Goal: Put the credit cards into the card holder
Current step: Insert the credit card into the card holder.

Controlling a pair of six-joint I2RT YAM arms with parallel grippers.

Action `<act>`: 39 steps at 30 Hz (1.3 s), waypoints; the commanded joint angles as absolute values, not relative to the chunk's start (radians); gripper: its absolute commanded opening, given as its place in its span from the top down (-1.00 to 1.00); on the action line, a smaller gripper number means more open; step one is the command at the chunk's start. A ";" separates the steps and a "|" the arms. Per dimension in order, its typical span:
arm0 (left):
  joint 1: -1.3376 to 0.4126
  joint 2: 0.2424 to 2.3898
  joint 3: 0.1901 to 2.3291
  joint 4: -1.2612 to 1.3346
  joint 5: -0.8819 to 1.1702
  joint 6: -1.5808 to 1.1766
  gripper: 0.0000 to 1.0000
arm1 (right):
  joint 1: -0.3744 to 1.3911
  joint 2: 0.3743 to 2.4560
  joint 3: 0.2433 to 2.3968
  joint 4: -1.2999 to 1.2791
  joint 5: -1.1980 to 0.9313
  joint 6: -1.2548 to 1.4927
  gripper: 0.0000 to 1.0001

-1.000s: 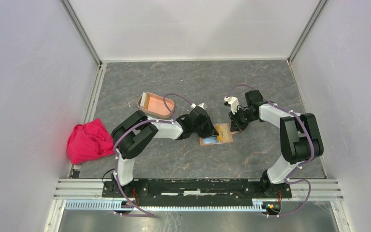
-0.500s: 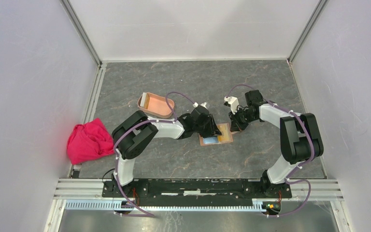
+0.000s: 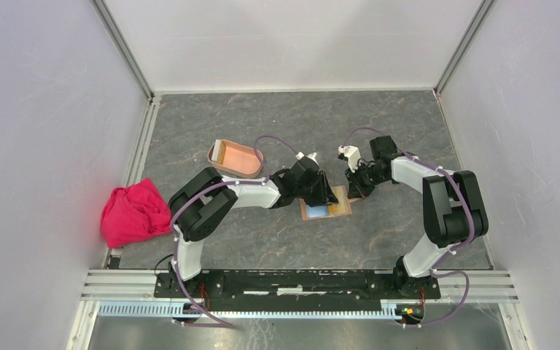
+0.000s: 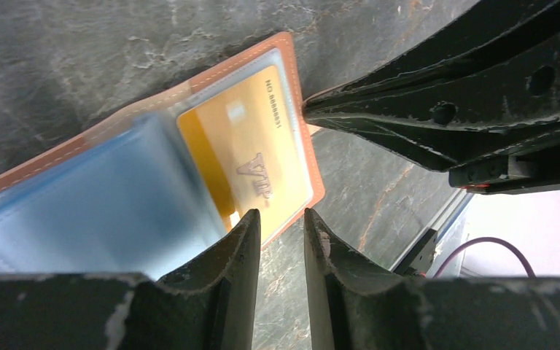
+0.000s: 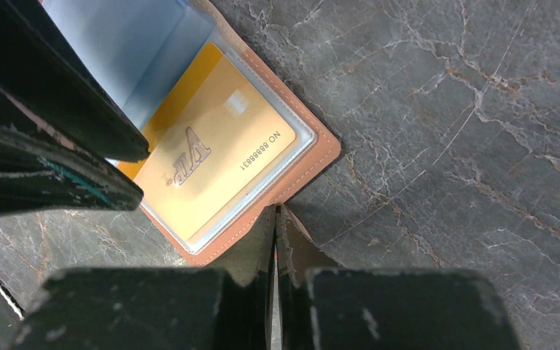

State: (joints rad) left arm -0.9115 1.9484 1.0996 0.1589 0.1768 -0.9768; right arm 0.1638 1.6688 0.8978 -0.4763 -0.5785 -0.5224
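A brown leather wallet (image 3: 326,215) lies open on the table, with an orange card (image 4: 251,157) and a blue card (image 4: 80,204) under its clear sleeves. My left gripper (image 4: 282,217) hovers over the wallet's near edge beside the orange card, jaws narrowly open with nothing between them. My right gripper (image 5: 275,215) is shut on the wallet's edge tab at the corner next to the orange card (image 5: 211,164). The salmon-pink tray stands to the far left of the wallet, with a white and a yellow-brown item visible inside.
A crumpled pink cloth (image 3: 135,211) lies at the table's left edge. White walls and metal rails enclose the grey stone-patterned table (image 3: 277,117). The left arm's forearm (image 3: 248,193) lies just in front of the tray.
My left gripper has shifted a little up and right over the wallet. The wallet has turned slightly. The right arm has stayed in place.
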 commanded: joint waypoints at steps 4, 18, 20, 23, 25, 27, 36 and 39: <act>-0.923 1.974 1.156 0.190 0.212 -0.947 0.31 | 0.179 1.658 0.902 -0.483 -0.621 -0.541 0.88; -0.920 1.887 1.107 0.052 0.044 -0.864 0.26 | 0.173 1.653 0.899 -0.477 -0.617 -0.538 0.86; -0.920 1.884 1.113 0.034 0.025 -0.851 0.26 | 0.172 1.656 0.899 -0.477 -0.615 -0.538 0.86; -0.920 1.882 1.124 0.009 0.010 -0.837 0.25 | 0.173 1.658 0.899 -0.477 -0.615 -0.536 0.86; -0.920 1.886 1.127 0.008 0.015 -0.836 0.24 | 0.173 1.659 0.899 -0.477 -0.615 -0.537 0.86; -0.920 1.897 1.130 0.020 0.035 -0.841 0.25 | 0.173 1.658 0.899 -0.477 -0.614 -0.538 0.85; -0.921 1.949 1.129 0.122 0.141 -0.891 0.28 | 0.173 1.652 0.898 -0.479 -0.633 -0.544 0.85; -0.920 1.965 1.136 0.147 0.163 -0.906 0.28 | 0.172 1.648 0.897 -0.480 -0.646 -0.548 0.85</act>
